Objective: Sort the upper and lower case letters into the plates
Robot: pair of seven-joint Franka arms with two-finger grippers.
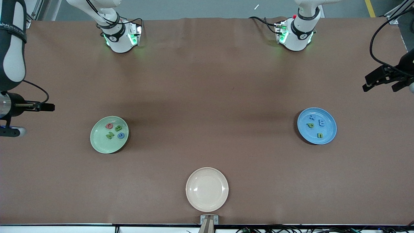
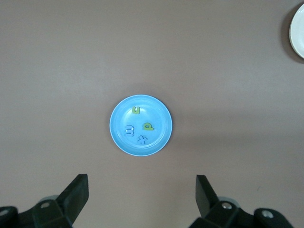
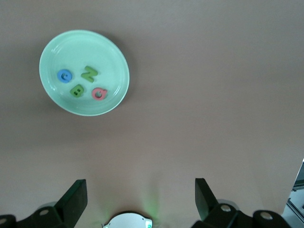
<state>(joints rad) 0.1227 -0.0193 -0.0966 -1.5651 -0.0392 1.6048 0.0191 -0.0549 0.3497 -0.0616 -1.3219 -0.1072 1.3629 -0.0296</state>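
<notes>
The pale green plate [image 1: 103,145] [image 3: 71,47] lies toward the right arm's end of the table and holds several letters: a red one [image 1: 109,126], a green B [image 1: 118,128], a green N [image 1: 110,135] and a blue one [image 1: 121,135]. The blue plate [image 1: 307,134] [image 2: 159,114] lies toward the left arm's end. It holds a blue x [image 1: 312,117], a blue m [image 1: 322,122], a green p [image 1: 310,125] and a green n [image 1: 320,135]. My left gripper [image 1: 385,84] [image 2: 142,194] hangs open and empty high above the table, over bare cloth beside the blue plate. My right gripper [image 1: 32,119] [image 3: 141,197] is open and empty high over its own end.
An empty cream plate [image 1: 207,189] sits near the table's edge closest to the front camera, midway between the two arms. The arms' bases [image 1: 121,38] [image 1: 296,35] stand along the edge farthest from that camera. Brown cloth [image 1: 207,106] covers the table.
</notes>
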